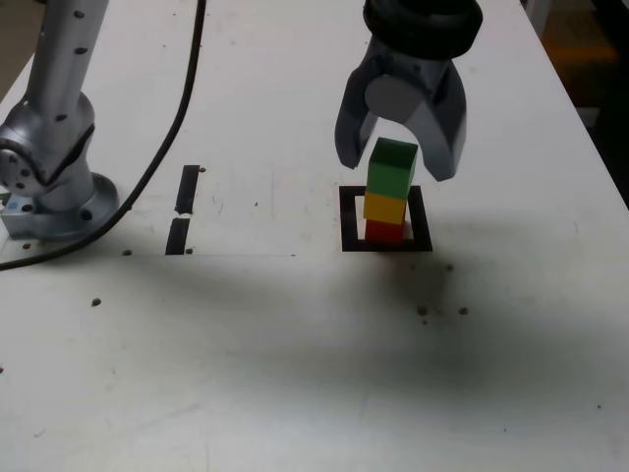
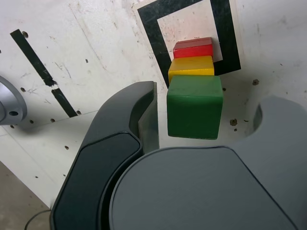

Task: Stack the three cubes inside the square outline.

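Note:
Three cubes stand stacked inside the square outline [image 1: 349, 214] of black tape: the red cube [image 1: 384, 232] at the bottom, the yellow cube [image 1: 384, 207] in the middle, the green cube [image 1: 392, 167] on top. The wrist view shows the same stack from above, with the green cube [image 2: 194, 108], the yellow cube [image 2: 191, 67], the red cube [image 2: 193, 48] and the square outline [image 2: 153, 28]. My gripper [image 1: 396, 157] hangs over the stack, open, with a finger on each side of the green cube. In the wrist view my gripper [image 2: 206, 120] leaves a gap on both sides of the cube.
The arm's silver base [image 1: 49, 187] stands at the exterior view's left, and a black cable [image 1: 177, 108] runs past it. Two short black tape strips [image 1: 187, 187] [image 1: 178, 236] lie between base and stack. Small dark specks [image 1: 423, 310] dot the white table.

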`<state>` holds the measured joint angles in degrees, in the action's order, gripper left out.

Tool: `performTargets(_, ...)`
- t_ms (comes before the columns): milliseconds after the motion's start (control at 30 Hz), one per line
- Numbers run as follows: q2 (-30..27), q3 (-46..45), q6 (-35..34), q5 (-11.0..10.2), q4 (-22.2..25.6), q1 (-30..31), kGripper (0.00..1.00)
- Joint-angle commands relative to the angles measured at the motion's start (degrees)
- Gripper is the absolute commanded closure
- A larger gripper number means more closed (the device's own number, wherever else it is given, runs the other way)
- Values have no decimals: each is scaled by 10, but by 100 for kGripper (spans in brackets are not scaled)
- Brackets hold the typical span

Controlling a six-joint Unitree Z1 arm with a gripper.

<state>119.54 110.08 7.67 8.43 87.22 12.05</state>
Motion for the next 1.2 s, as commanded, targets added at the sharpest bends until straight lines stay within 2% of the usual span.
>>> performTargets(0, -5, -2, -2, -4, 3, -1, 0)
performTargets(200, -65, -11, -14, -16, 10, -1, 0)
performTargets(400, -143, -27, -21, -17, 40, -1, 0)
performTargets(500, -184, -78, -22, -15, 49, -7, 0)
performTargets(633, -251, -200, -29, -17, 37, -24, 0)
performTargets(667, -287, -273, -31, -18, 14, -34, 0)
performTargets(733, -325, -359, -29, -11, -33, -44, 0)
performTargets(867, -376, -492, -21, 2, -133, -55, 0)
performTargets(967, -388, -559, -20, 6, -191, -53, 1)
performTargets(1167, -366, -651, -46, 1, -275, -41, 1)
